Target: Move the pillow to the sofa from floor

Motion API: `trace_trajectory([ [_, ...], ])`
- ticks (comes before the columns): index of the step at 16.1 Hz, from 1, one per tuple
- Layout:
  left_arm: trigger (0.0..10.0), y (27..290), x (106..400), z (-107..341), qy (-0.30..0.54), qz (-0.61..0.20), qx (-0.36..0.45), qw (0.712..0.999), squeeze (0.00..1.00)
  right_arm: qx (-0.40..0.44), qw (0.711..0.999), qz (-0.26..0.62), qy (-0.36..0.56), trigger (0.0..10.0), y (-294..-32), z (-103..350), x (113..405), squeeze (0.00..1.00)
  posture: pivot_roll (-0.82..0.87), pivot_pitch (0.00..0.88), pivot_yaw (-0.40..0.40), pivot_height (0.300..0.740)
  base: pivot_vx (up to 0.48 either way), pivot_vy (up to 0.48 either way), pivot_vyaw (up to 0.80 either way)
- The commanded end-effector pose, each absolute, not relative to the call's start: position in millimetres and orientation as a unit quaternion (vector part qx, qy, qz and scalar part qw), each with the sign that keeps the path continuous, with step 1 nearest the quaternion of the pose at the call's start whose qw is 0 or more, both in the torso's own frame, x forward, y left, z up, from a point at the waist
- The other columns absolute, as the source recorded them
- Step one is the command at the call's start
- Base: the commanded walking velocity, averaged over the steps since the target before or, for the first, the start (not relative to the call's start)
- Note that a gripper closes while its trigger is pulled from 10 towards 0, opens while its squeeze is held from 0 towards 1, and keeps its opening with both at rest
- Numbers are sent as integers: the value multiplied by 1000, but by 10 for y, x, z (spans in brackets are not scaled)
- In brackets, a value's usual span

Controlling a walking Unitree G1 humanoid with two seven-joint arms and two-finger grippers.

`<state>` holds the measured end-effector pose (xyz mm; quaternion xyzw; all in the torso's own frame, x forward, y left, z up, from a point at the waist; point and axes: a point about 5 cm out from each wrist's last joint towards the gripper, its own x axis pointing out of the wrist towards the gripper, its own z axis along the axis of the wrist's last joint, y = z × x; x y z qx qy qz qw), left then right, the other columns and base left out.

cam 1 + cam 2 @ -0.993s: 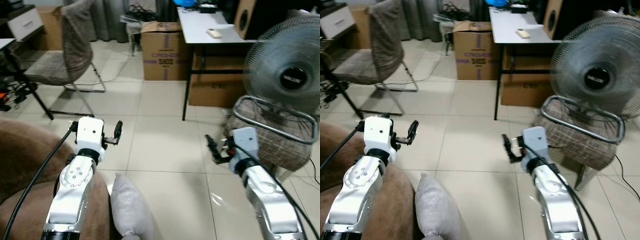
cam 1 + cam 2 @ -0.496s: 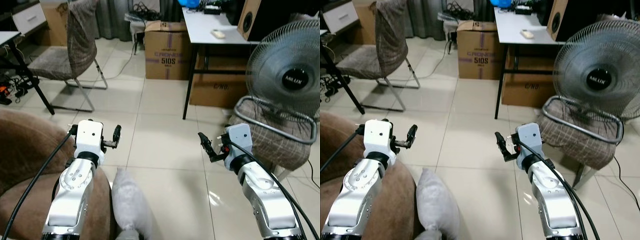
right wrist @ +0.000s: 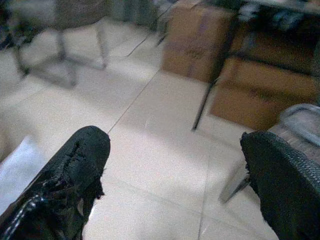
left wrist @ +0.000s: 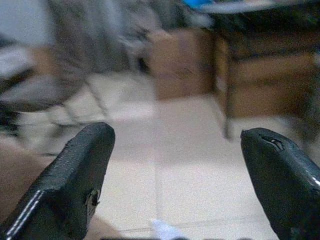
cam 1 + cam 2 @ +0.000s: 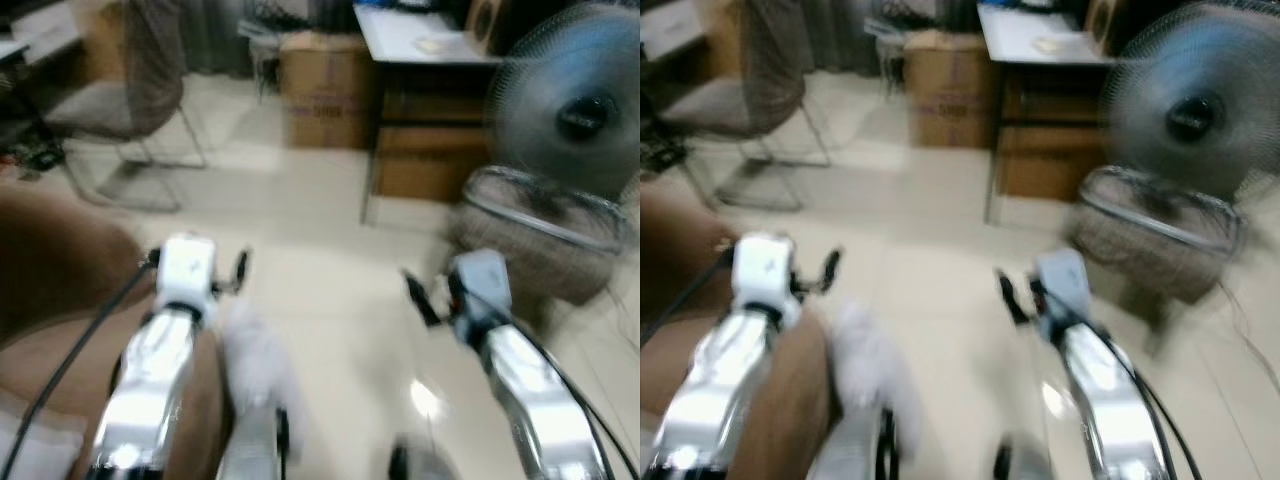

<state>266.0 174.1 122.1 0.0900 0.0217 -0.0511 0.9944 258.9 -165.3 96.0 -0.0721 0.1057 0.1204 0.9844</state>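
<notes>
The head views are blurred by motion. A light grey pillow [image 5: 256,352] stands on the tiled floor, leaning against the brown sofa [image 5: 45,285] at the left. My left gripper [image 5: 240,270] hovers just above the pillow's top end, open and holding nothing. My right gripper [image 5: 414,296] hangs over bare tiles to the pillow's right, also open and empty. In the left wrist view the black fingers [image 4: 75,175] stand wide apart, with a pale pillow corner [image 4: 164,230] below them. A pale edge of the pillow [image 3: 20,170] lies beside one finger [image 3: 70,180] in the right wrist view.
A standing fan [image 5: 575,120] and a checked chair [image 5: 545,245] are at the right. A table [image 5: 420,45] with cardboard boxes [image 5: 320,90] under and beside it stands ahead. A grey chair [image 5: 120,100] is at the far left. Open tiles lie between.
The whole picture has blurred and shifted, so the camera is moving. Both arms have moved lower, and the pillow still leans against the sofa.
</notes>
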Motion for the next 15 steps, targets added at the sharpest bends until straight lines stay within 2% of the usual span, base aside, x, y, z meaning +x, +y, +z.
trace_trajectory([
  [1,10000,1763,2644,1142,42,-51,100,993,592,-73,985,118,107,10000,-1636,958,2588,0,81,0,19,625,0,0,0],
  [4,10000,1759,2643,1141,43,-49,101,993,596,-83,984,113,109,10000,-1646,950,2592,0,78,0,17,625,0,-209,0],
  [13,10000,1727,2648,1120,46,-56,105,992,588,-92,984,99,114,10000,-1672,929,2598,0,76,0,22,625,0,-391,0],
  [15,10000,1729,2653,1108,51,-51,91,993,533,-54,991,78,97,10000,-1706,985,2615,0,76,0,22,625,0,0,0],
])
